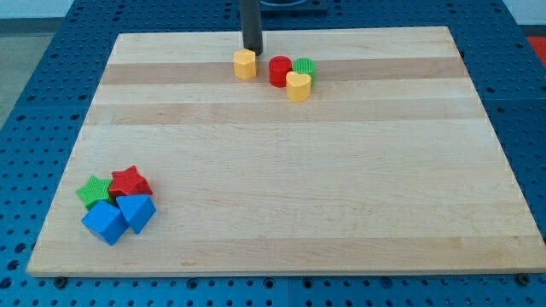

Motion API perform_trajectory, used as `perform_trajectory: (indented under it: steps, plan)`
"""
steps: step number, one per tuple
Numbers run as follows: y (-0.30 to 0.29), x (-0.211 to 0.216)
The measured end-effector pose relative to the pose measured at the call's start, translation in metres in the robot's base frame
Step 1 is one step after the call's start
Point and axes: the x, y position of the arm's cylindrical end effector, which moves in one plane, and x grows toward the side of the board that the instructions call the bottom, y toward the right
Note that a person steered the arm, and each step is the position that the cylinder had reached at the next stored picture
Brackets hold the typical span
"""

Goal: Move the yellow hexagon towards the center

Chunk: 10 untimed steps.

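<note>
- The yellow hexagon [246, 64] is found near the far edge of the wooden board [281, 213], a little left of the middle line, well apart from the board's centre.
- My tip [252, 49] is seen just behind the yellow hexagon, on its far side, touching it or very nearly so; which of the two cannot be told. As a bare rod, nothing is grasped by it.
- No brand, label or writing can be read anywhere.
- Just right of the hexagon, a red cylinder [280, 71], a green block [304, 67] and a yellow heart [298, 86] are clustered, touching one another.
- Open board is left between the hexagon and the centre.
- In the near left corner, a green star [94, 191], a red star [130, 182] and two blue blocks [104, 222] [136, 211] are packed together.
- The board is made of pale wood planks and is laid on a blue perforated table [51, 77].
</note>
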Motion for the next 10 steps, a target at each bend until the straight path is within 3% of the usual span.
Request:
perform_trajectory:
  steps: [2,6,9,10]
  plan:
    - [-0.011,0.006]
    - [-0.011,0.056]
    - [-0.002,0.036]
    - [0.011,0.051]
